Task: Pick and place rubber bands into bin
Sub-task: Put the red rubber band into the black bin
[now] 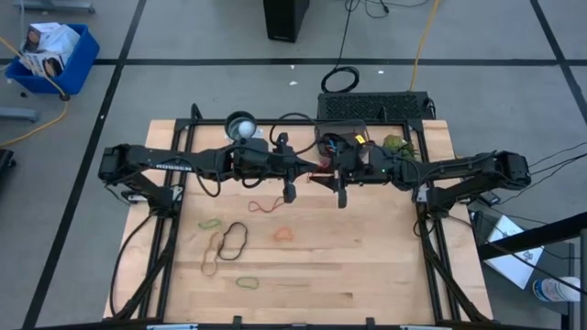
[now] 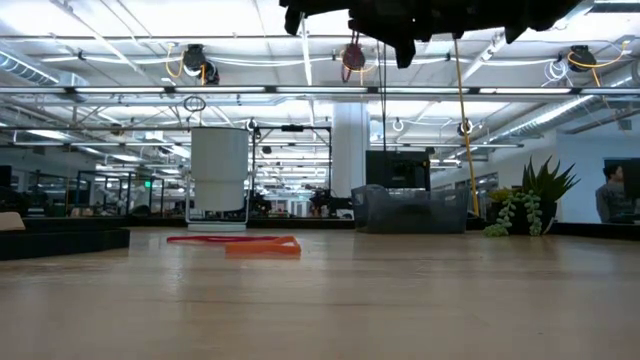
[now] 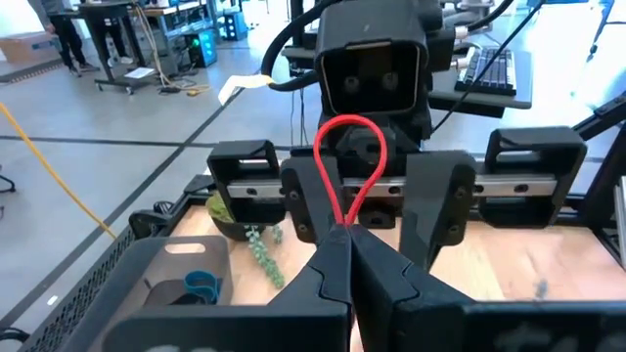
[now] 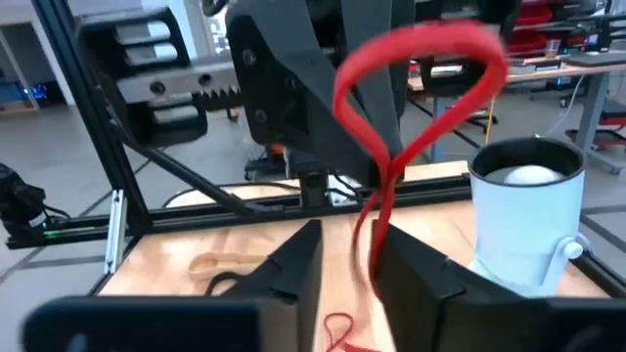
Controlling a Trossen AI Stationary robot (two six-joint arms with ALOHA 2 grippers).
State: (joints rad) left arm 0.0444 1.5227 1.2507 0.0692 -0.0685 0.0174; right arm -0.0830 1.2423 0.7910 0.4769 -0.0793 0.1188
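The left gripper (image 3: 344, 256) has its two fingers pressed flat together on a red rubber band (image 3: 349, 168), and in the left wrist view we see the loop standing up from the fingertips, its long axis running straight away from them toward the right arm's wrist. The right gripper (image 4: 347, 256) faces it at mid-table; its fingers stand a narrow way apart with the band's lower strand hanging in the gap, and we cannot tell whether they touch it. From the right wrist the same band rises as a tall teardrop, rounded end away from the fingers.

From above, we find both grippers meeting nose to nose over the back half of the wooden table (image 1: 367, 266), the red band a small fleck between them (image 1: 320, 173). The bin (image 1: 341, 143) sits just behind the right gripper, at the table's far edge (it shows as a smoky box in the low view (image 2: 408, 210)). Loose rubber bands (image 1: 231, 241) lie flat on the near left part of the wood: black, tan, green and orange-red ones, well apart from the bin. A white cup (image 1: 241, 126) stands near the back edge by the left arm.

Beyond the table we see a grey floor with dark lines, a blue crate (image 1: 57, 57), and a small green plant (image 2: 528, 196) beside the bin.
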